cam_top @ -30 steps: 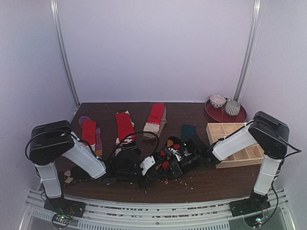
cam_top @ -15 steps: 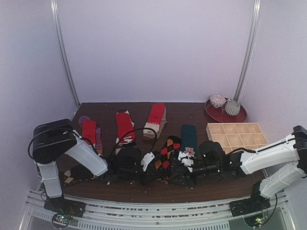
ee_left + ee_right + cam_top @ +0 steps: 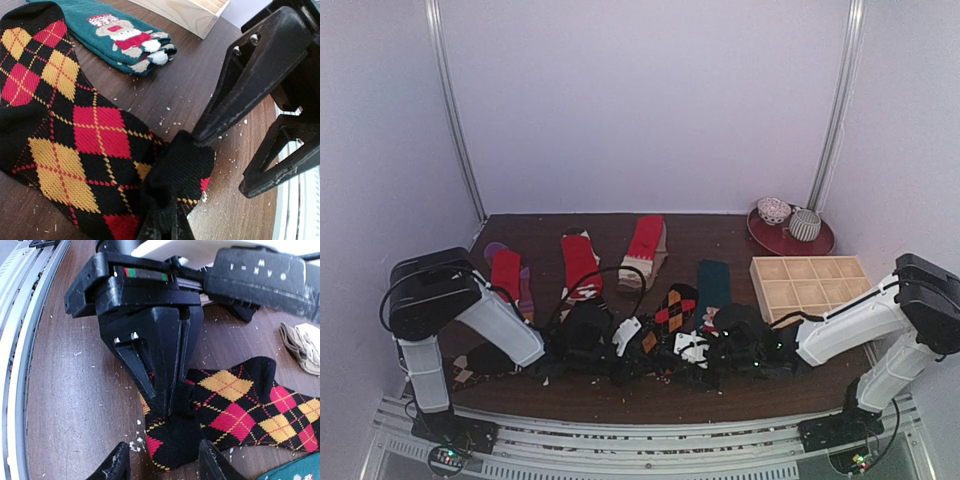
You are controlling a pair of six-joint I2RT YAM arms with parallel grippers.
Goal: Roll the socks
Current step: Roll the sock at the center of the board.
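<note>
Left gripper pinches the argyle sock by the desk's near edge; right gripper just let go, so no roll yet.

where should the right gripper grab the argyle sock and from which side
Grip the argyle sock at its bunched end, just beside where the shut left gripper pinches it. There the fabric is gathered up, while the rest lies flat on the table. Come in from the right, across the sock's length, fingers of the open right gripper straddling the bunch.
</note>
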